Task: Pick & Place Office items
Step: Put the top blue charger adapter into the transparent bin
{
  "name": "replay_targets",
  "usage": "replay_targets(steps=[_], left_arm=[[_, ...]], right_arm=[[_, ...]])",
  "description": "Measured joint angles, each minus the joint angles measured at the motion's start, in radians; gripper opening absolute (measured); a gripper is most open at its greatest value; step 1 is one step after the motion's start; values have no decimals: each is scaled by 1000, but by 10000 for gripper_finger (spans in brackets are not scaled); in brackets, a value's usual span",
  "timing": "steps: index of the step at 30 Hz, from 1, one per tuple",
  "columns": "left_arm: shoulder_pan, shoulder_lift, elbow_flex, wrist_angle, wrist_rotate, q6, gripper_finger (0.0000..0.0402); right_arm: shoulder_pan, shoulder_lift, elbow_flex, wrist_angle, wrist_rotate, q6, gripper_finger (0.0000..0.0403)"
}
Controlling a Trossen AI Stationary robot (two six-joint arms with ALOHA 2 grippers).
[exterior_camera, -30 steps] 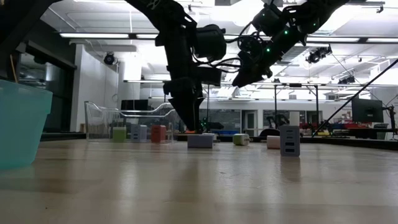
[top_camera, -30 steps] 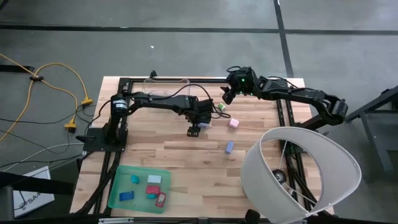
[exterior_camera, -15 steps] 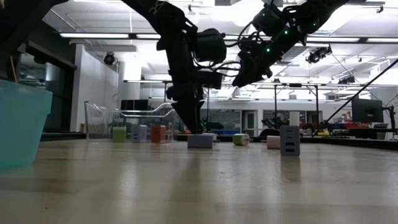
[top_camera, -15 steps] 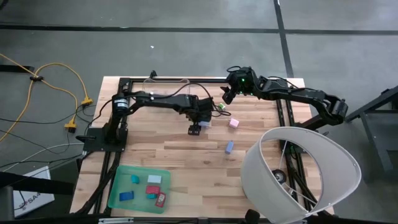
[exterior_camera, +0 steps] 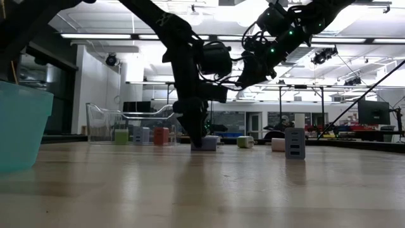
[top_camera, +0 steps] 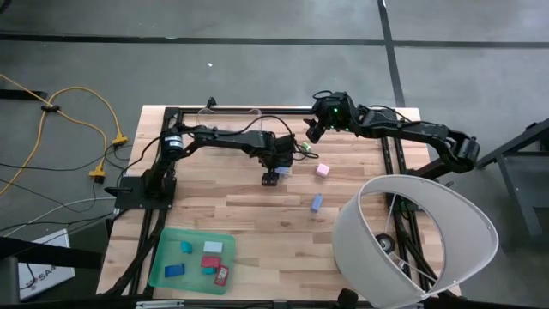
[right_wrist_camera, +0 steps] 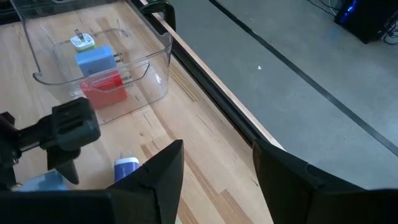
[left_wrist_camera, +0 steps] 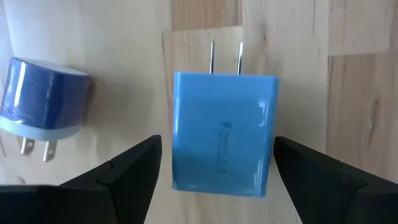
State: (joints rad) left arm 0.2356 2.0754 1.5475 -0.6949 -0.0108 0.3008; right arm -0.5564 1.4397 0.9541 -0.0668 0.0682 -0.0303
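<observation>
The left pincer (top_camera: 271,178) hangs low over mid-counter (top_camera: 249,215), fingers spread wide either side of a blue plug block (left_wrist_camera: 222,150) lying flat, not touching it. The right pincer (top_camera: 314,134), partly open and empty, hovers far right of it.

Left hand (exterior_camera: 204,140) lower than one second ago: it has come down from above the light blue rectangular plug-in charger block (left_wrist_camera: 222,132) lying flat on the wooden tabletop (top_camera: 257,215) to the block's level. Its two dark fingers (left_wrist_camera: 124,177) now stand spread on either side of the block, close to it, contact not clear. Left arm stretched slightly farther toward the tabletop's middle.
</observation>
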Motion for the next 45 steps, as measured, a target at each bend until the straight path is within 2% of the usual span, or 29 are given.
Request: replay_targets(steps=[6,18,45], left_arm=[[0,0,0,3,0,-2,289],[0,0,0,5,0,-14,212],[-7,-6,0,-14,-17,-19,211]], right_arm=[[0,0,0,4,0,0,180],[0,0,0,4,0,0,180],[0,0,0,4,0,0,180]])
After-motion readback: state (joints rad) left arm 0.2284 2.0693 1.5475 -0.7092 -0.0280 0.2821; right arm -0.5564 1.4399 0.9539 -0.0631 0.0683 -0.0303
